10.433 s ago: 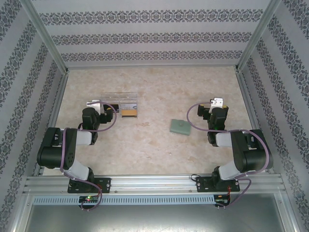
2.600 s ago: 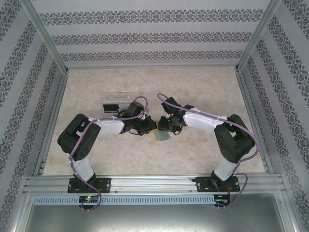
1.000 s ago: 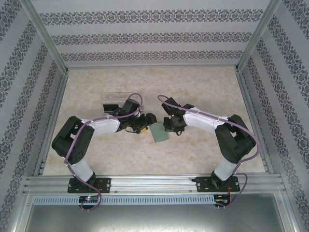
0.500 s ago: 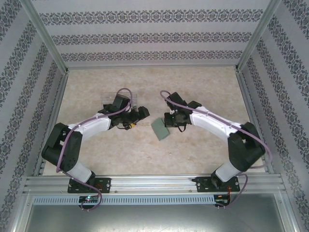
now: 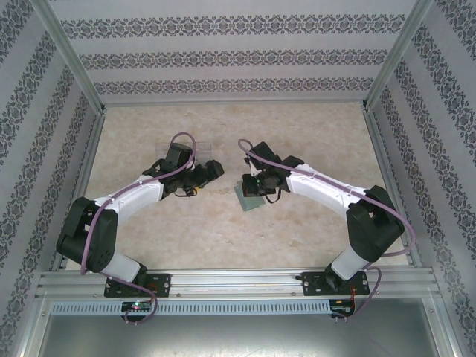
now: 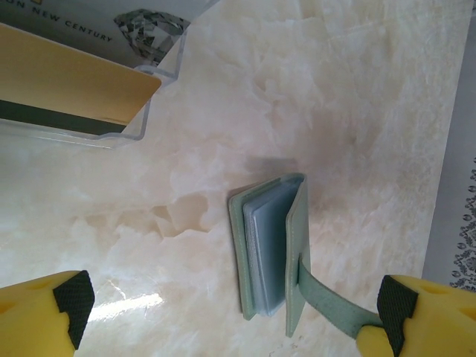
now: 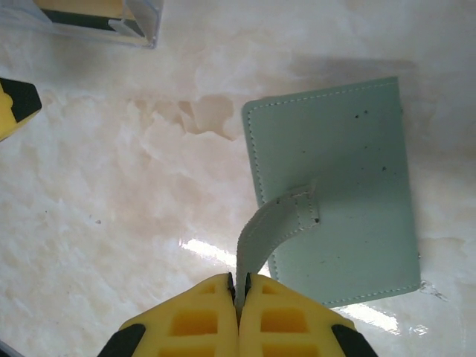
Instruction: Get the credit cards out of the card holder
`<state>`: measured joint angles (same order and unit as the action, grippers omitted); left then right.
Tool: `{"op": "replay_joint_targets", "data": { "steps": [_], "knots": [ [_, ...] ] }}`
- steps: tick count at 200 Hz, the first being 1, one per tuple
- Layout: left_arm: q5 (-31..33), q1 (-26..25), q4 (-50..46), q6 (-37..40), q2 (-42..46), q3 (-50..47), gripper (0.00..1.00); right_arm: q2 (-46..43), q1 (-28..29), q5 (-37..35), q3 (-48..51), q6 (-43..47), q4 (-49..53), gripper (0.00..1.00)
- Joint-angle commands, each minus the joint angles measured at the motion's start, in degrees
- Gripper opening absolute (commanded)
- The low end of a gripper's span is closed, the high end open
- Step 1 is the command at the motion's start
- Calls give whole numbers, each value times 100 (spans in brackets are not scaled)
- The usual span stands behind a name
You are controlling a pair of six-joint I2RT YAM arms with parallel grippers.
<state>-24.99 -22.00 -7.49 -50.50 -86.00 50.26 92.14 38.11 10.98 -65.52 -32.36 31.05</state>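
From above, the left gripper (image 5: 210,172) hovers spread wide, left of the card holder (image 5: 248,199) at mid-table, with the right gripper (image 5: 256,186) on it. Left wrist: an orange-yellow card (image 6: 74,82) lies in the clear tray (image 6: 149,111), while pale cards (image 6: 264,245) sit inside the half-open holder. Right wrist: fingers pinch the closing tab (image 7: 271,230), so there's more to pull.

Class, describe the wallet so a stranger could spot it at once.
On the marbled table, look near the middle, at the right hand. It pinches the strap of the wallet: soft, sage-green, folded, unlike the clear hard tray nearby.
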Motion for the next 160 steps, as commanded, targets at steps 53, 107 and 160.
{"op": "replay_joint_targets", "data": {
  "steps": [53,107,160],
  "knots": [
    [-794,-46,394,224,-215,-61,92,-457,-760,-910,498,-79,286,0],
    [-1048,-538,649,62,-844,332,71,-506,-1430,-949,1015,106,121,0],
    [-810,-1052,355,-302,-1640,971,54,-211,-1620,-1094,1251,-29,81,0]
  ]
}}
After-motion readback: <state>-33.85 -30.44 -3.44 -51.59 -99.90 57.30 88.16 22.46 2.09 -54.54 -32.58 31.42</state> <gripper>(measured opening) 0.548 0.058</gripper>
